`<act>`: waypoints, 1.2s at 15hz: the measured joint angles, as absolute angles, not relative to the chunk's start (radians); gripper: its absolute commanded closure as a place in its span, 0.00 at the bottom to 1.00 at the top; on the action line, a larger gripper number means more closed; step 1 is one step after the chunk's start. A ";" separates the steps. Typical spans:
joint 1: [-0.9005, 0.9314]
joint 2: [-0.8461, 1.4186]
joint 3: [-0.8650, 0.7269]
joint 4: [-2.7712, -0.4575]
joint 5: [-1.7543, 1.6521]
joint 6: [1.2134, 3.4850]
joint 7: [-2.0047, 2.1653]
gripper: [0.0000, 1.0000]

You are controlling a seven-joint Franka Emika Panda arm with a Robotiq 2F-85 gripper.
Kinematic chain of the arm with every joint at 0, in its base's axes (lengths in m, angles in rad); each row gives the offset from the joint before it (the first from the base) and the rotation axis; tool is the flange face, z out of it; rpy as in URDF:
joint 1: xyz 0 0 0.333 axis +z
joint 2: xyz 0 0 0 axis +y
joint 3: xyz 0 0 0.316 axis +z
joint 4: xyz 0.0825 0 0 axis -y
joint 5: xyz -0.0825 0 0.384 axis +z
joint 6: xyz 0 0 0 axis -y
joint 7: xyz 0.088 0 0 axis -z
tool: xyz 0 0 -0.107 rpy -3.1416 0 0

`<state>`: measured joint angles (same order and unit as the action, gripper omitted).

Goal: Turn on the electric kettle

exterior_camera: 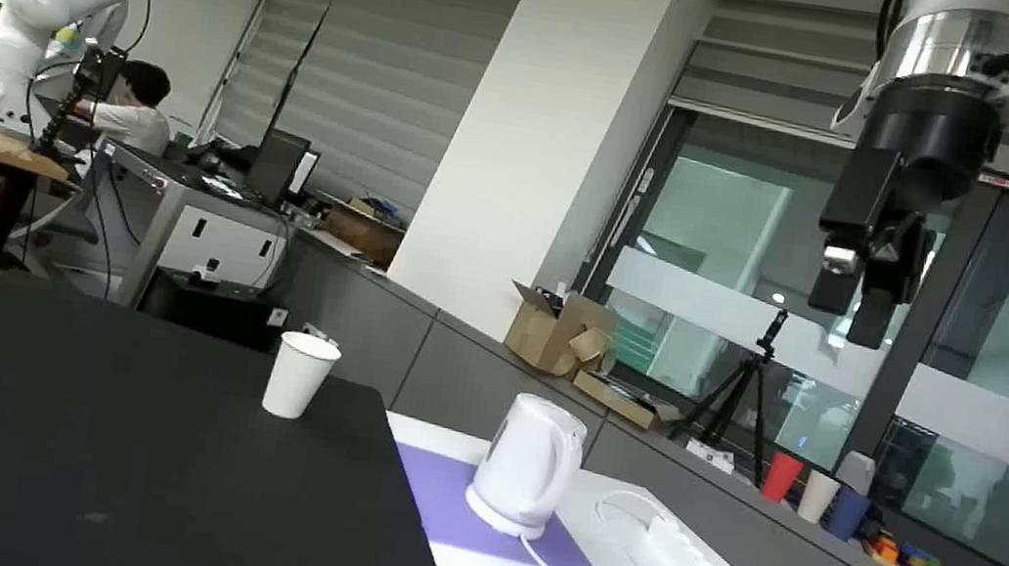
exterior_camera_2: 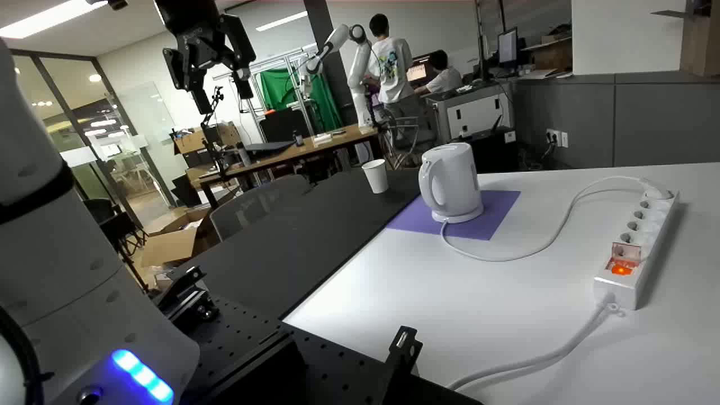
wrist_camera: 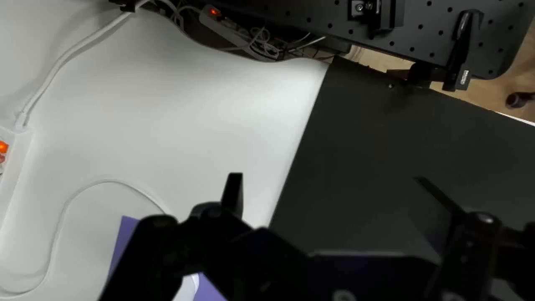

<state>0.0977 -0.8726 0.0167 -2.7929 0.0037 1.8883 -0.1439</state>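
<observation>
The electric kettle (exterior_camera: pixel 523 463) is white and stands upright on a purple sheet (exterior_camera: pixel 434 500). It also shows in an exterior view (exterior_camera_2: pixel 458 180) with its handle toward the robot's side. Its on switch cannot be made out. In the wrist view only a sliver of the kettle (wrist_camera: pixel 187 288) shows at the bottom, mostly hidden behind the gripper. My gripper (exterior_camera: pixel 851 312) is high above the tables, well apart from the kettle. It also shows high up in an exterior view (exterior_camera_2: pixel 224 98). In the wrist view the gripper (wrist_camera: pixel 328 177) has its fingers wide apart with nothing between them.
A white paper cup (exterior_camera_2: pixel 376 175) stands on the black table surface (exterior_camera_2: pixel 315 236) beside the kettle. A white power strip (exterior_camera_2: pixel 647 230) with a lit orange switch lies on the white table (exterior_camera_2: pixel 540 292). The kettle's cord (exterior_camera_2: pixel 523 257) runs to it. Black brackets (exterior_camera_2: pixel 405 343) stand near the robot base.
</observation>
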 measured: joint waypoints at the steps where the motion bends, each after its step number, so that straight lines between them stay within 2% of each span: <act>1: 0.098 -0.872 0.017 -2.793 0.004 1.888 -0.144 0.00; 17: 0.098 -0.872 0.017 -2.793 0.004 1.889 -0.145 0.00; 18: 0.096 -0.871 0.016 -2.793 -0.001 1.893 -0.145 0.25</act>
<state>0.0957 -0.8705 0.0162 -2.7928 -0.0007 1.8934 -0.1447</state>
